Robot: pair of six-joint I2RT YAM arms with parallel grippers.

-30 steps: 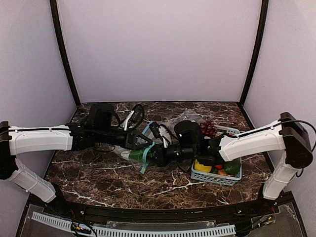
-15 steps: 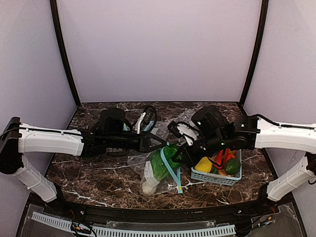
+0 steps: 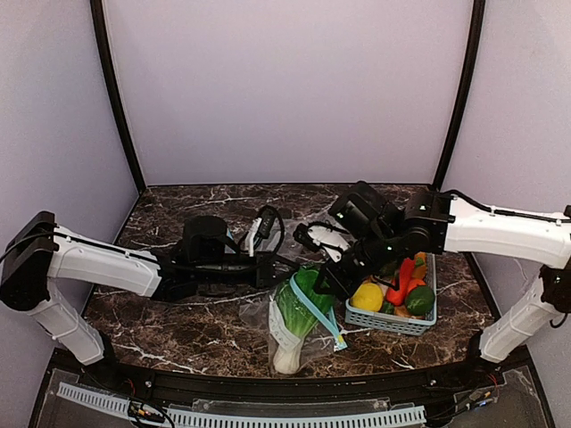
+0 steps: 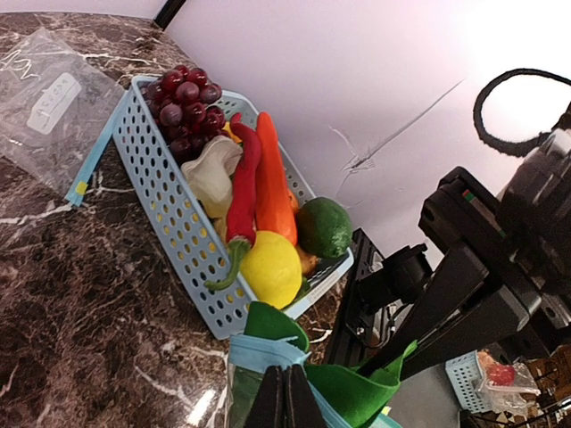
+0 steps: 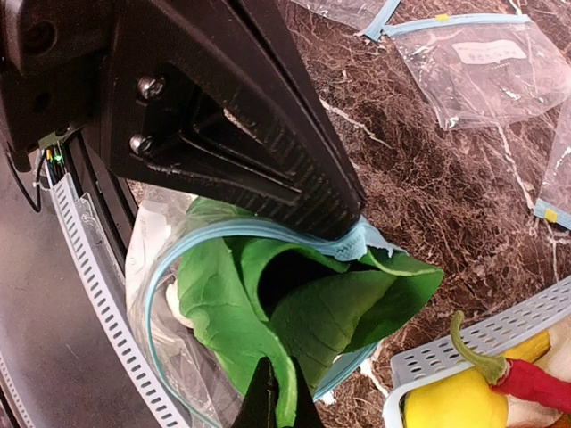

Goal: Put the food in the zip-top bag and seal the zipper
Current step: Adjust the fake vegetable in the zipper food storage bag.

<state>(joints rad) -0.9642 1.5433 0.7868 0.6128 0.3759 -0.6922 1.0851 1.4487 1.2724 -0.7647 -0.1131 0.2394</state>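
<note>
The zip-top bag [image 3: 294,325] hangs upright between my two grippers, just left of the basket. Inside it stands the large leafy vegetable [image 3: 301,299], white stalk down, with its green leaves [image 5: 312,303] sticking out of the mouth. My left gripper [image 4: 285,401] is shut on the light-blue zipper [image 4: 268,352] at the far rim. My right gripper [image 5: 275,401] is shut at the near rim, with a leaf edge caught between its fingers. The zipper [image 5: 161,267] loops wide open. The red-orange tapered vegetable [image 4: 272,178] lies in the basket.
The blue basket [image 3: 384,323] at the right holds a lemon [image 4: 270,267], a lime [image 4: 323,227], a red chili [image 4: 243,192] and purple grapes [image 4: 183,89]. Smaller clear bags [image 5: 482,62] lie flat on the marble behind. My arms meet over the table's middle.
The bag with the leafy vegetable has swung from lying across the table to hanging upright and has come nearer the front edge. Both grippers stayed shut and moved with it.
</note>
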